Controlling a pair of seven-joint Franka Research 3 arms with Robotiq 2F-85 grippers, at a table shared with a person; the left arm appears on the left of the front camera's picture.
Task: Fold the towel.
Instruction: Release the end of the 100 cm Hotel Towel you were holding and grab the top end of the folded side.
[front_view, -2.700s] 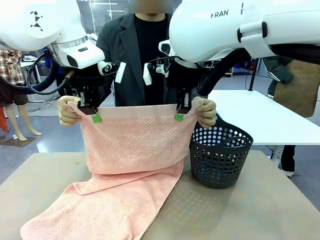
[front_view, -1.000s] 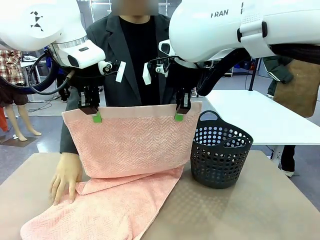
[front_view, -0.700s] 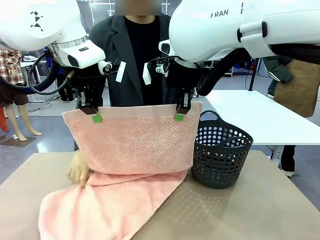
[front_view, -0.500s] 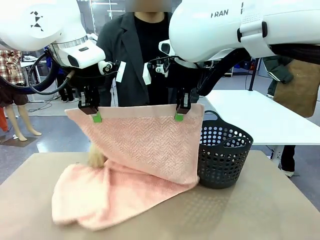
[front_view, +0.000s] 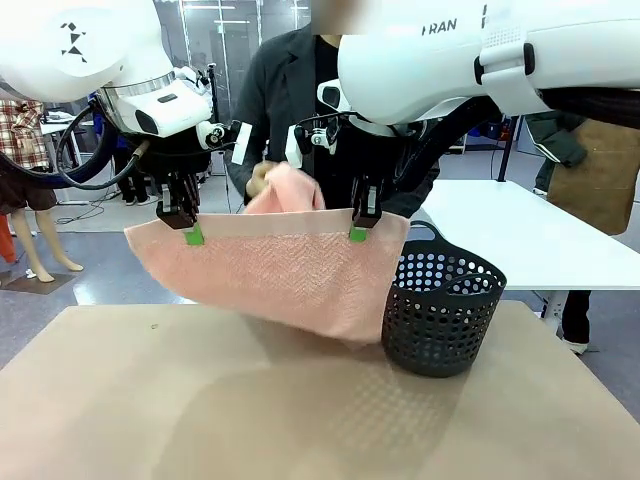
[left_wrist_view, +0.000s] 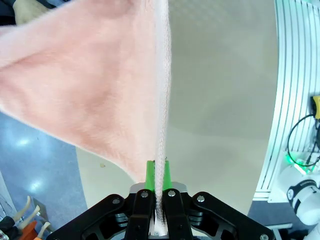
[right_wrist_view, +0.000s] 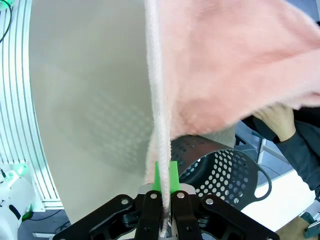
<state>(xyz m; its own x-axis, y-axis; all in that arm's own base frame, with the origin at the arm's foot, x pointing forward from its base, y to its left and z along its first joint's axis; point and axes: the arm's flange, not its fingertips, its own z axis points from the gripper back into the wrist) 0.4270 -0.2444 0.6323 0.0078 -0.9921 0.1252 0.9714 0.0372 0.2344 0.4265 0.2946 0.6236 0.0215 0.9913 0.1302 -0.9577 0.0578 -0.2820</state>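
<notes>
The left tool (front_view: 192, 234) was clamped tight on the top edge of the towel (front_view: 285, 275), which hung stretched in the air above the counter (front_view: 250, 400). A person's hand (front_view: 262, 180) held another part of the towel up behind that edge. The right tool (front_view: 358, 232) was pinched shut on the edge too, just beside the basket (front_view: 445, 310).

Robotics lab, open hall type. Evidence: two large white robot arms, left gripper (front_view: 191, 232) and right gripper (front_view: 358, 228) black with green pads, hang over tan work table (front_view: 120, 400). Aluminium profile rail (left_wrist_view: 292, 75) runs along table edge, white robot base (left_wrist_view: 302, 195) beside it. Loose cables (front_view: 90, 210) lie on blue-grey floor (front_view: 90, 285). Plain white table (front_view: 520, 235) stands behind at right. Strip lights (front_view: 205, 8) overhead. Person in dark jacket (front_view: 275, 110) stands at far side.
</notes>
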